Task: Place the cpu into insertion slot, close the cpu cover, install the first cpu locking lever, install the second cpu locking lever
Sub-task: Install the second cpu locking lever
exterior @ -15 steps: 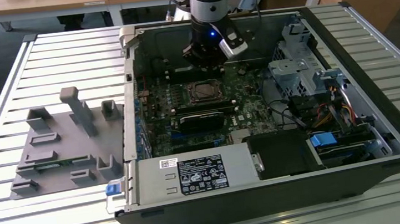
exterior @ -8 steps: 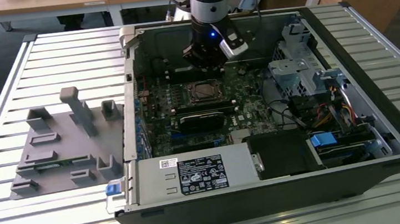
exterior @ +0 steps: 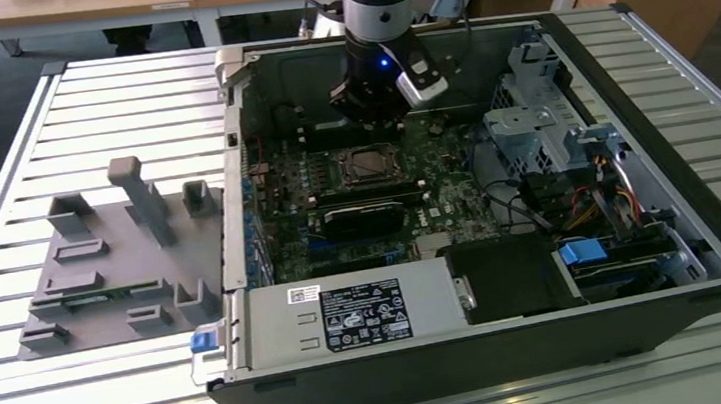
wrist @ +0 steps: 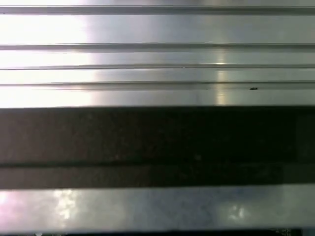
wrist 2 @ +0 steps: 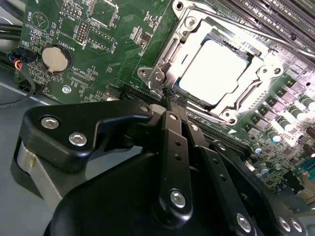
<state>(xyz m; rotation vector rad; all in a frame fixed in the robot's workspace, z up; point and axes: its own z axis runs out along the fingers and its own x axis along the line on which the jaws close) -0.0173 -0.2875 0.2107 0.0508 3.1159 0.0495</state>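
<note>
Claw [wrist 2: 171,101]: your fingers sit together, holding nothing.
Cpu [wrist 2: 216,71]: seated in the insertion slot [wrist 2: 197,34], just beyond your fingertips.
Cpu cover [wrist 2: 268,66]: looks closed.
Levers: you cannot tell.

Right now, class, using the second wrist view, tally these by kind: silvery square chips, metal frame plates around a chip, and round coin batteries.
cpu: 1
cpu cover: 1
coin battery: 1
Total: 3
</note>
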